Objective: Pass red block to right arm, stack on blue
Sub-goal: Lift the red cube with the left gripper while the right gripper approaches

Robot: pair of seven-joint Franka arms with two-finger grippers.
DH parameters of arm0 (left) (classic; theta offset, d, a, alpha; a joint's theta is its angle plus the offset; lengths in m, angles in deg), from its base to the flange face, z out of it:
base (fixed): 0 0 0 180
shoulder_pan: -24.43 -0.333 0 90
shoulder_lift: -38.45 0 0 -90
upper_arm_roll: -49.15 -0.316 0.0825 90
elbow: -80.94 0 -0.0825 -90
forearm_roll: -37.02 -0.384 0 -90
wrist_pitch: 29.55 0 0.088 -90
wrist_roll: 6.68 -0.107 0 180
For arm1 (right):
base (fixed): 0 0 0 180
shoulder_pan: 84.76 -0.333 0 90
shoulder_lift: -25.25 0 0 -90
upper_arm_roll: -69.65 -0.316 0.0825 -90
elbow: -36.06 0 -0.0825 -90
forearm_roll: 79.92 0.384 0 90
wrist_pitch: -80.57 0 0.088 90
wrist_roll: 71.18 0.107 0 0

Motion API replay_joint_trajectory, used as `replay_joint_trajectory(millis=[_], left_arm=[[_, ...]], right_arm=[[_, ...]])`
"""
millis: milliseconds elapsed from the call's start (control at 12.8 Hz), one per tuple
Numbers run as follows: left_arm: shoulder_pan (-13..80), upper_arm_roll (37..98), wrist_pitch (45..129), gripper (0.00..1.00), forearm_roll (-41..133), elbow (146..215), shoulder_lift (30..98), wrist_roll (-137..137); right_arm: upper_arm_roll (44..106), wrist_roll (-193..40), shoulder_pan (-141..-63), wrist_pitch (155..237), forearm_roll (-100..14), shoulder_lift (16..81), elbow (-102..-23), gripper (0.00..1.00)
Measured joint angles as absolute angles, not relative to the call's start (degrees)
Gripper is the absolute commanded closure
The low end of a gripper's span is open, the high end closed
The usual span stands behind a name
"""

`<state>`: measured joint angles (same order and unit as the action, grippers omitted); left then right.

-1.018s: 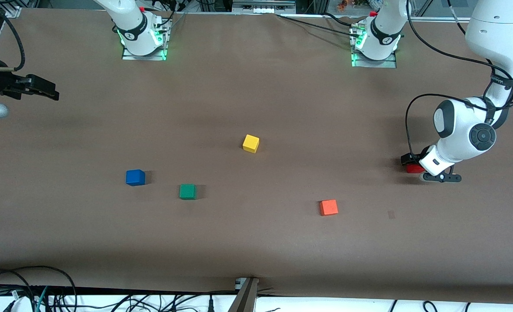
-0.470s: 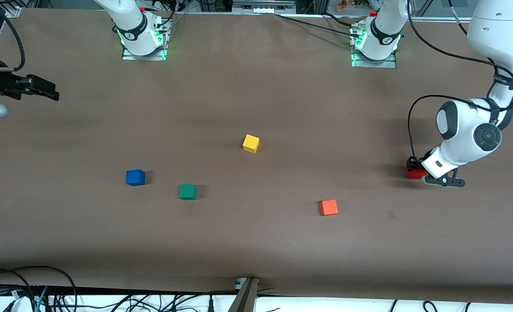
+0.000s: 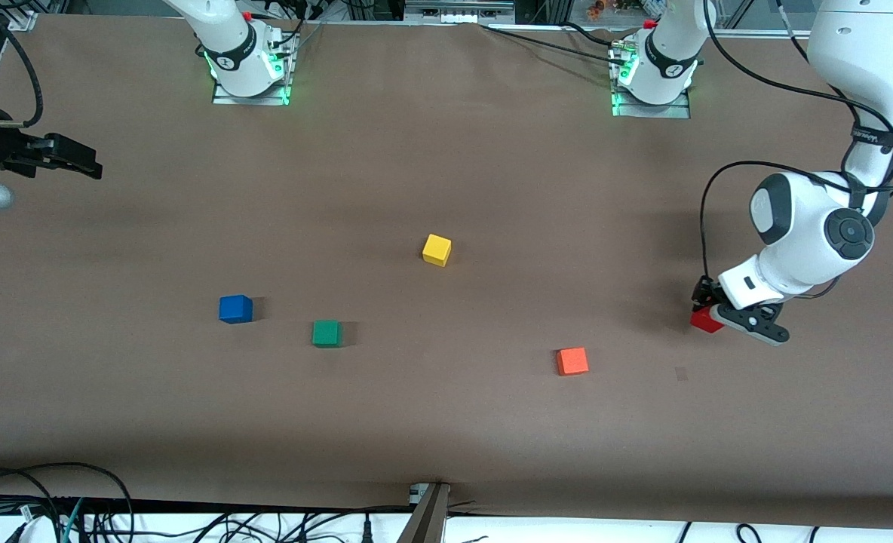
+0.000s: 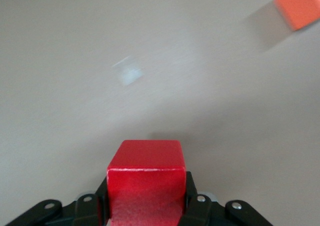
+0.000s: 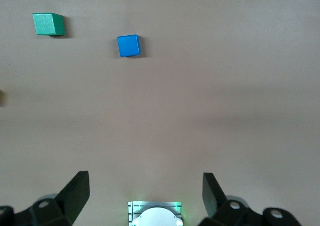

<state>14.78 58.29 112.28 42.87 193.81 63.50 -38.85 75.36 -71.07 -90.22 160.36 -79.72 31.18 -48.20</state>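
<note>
My left gripper (image 3: 710,317) is shut on the red block (image 3: 706,320) and holds it tilted, low over the table at the left arm's end. In the left wrist view the red block (image 4: 146,171) sits between the black fingers (image 4: 192,196) of my left gripper (image 4: 146,198). The blue cube (image 3: 235,308) lies on the table toward the right arm's end; it also shows in the right wrist view (image 5: 129,45). My right gripper (image 3: 88,164) is open and empty, waiting up in the air at the right arm's end; the right wrist view (image 5: 145,191) shows its jaws wide apart.
A green cube (image 3: 326,332) lies beside the blue one, a little nearer the front camera. A yellow cube (image 3: 437,250) is mid-table. An orange-red cube (image 3: 572,360) lies between the green cube and the left gripper. Cables run along the table's front edge (image 3: 431,494).
My left gripper, with the red block in it, has shifted lower in the front view and slightly toward the right arm's end, and the block now tilts. The right arm has stayed put.
</note>
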Motion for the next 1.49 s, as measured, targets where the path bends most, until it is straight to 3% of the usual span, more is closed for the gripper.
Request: replay_joint_trajectory(millis=[392, 783, 1488], left_arm=[[14.7, 62.9, 111.8, 0.87, 64.0, 193.6, 63.5, -57.4], [15.0, 67.3, 107.5, 0.87, 79.9, 191.1, 63.5, -69.4], [16.6, 72.6, 88.3, 0.93, 101.8, 186.9, 64.3, -91.8]], right_arm=[[75.1, -71.1, -90.2, 161.0, -71.9, 36.0, -48.1, 0.00], [75.0, -71.2, -90.3, 160.9, -57.0, 41.6, -48.1, 0.00], [73.6, -78.5, -91.7, 161.3, -15.4, 57.9, -48.2, 0.00]])
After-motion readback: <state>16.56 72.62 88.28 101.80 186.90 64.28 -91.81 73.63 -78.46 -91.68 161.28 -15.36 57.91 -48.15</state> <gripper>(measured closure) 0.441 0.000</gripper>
